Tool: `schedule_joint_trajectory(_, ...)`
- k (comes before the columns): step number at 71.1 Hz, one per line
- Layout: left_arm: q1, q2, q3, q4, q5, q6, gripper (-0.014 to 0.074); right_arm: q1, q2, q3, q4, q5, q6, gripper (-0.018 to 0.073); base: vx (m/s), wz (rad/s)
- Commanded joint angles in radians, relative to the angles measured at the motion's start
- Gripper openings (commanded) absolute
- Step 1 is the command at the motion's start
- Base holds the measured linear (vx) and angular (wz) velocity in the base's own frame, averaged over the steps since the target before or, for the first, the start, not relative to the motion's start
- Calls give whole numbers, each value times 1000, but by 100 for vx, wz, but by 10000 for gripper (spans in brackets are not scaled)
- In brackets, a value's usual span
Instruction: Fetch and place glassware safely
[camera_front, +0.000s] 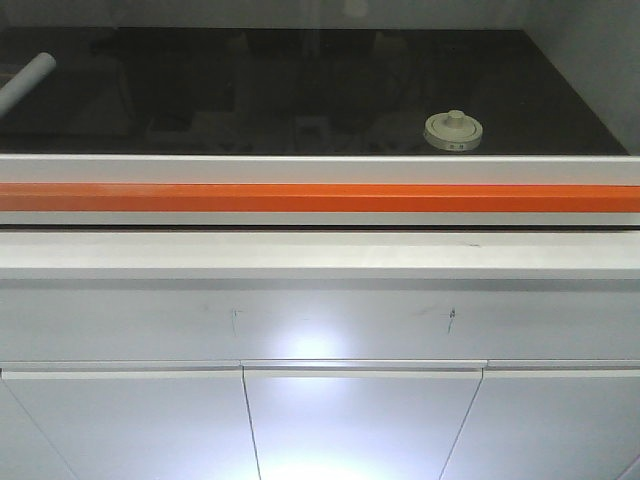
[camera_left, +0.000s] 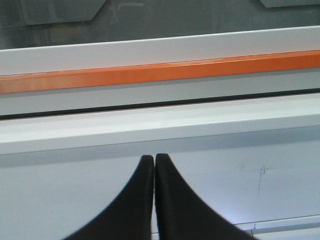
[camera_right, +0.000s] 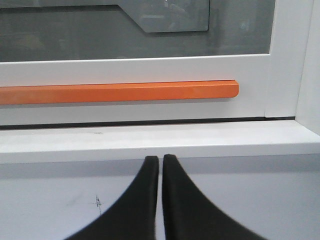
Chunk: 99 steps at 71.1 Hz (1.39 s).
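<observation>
Left gripper (camera_left: 154, 158): two black, smooth fingers (camera_left: 142, 200), broad at the base and curving in to narrow rounded tips. Tips pressed together, only a hairline seam between them. Seen from the left wrist, they reach up from the bottom edge, near centre.

Right gripper (camera_right: 160, 159): same black tapered build. Its fingers (camera_right: 177, 205) are drawn in side by side, with a thin pale slit running their length. Tips level with each other, pointing straight ahead.

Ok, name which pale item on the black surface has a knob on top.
The squat jar at the right: round cream lid, central knob. The white tube at far left is plain.
</observation>
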Motion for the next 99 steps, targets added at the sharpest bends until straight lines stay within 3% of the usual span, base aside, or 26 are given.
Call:
schedule_joint_trajectory(1, -1, -11, 27, -30, -133, -11, -7, -1, -13, 18, -4, -111, -7, -3, 0, 0)
schedule_joint_trajectory(8, -1, -11, 27, -28, -229, -12, -7, -1, -13, 16, -4, -226, -7, -3, 0, 0)
schedule_joint_trajectory(15, -1, -11, 19, -27, -397, -12, -7, -1, -13, 9, -4, -389, -7, -3, 0, 0)
schedule_joint_trajectory(23, -1, -9, -55, -28, -505, -31, -7, -1, -10, -65, -4, -407, -7, -3, 0, 0)
schedule_joint_trajectory(38, -1, 148, -419, -27, -362, -37, -7, -1, 122, -394, -5, -325, -8, -3, 0, 0)
schedule_joint_trajectory(57, -1, 538, -801, -24, -352, -27, -7, -1, 457, -753, -4, -314, -7, -3, 0, 0)
schedule_joint_trajectory(69, -1, 709, -870, -27, -373, -30, -7, -1, 608, -808, -4, -304, -3, -3, 0, 0)
schedule_joint_trajectory(77, -1, 792, -868, -27, -380, -33, -7, -1, 675, -807, -4, -211, -3, -3, 0, 0)
schedule_joint_trajectory(87, -1, 876, -868, -27, -320, -33, -7, -1, 749, -807, -1, -100, 1, -3, 0, 0)
schedule_joint_trajectory(99, -1, 969, -864, -27, -228, -33, -7, -1, 830, -776, 50, -149, 15, -3, 0, 0)
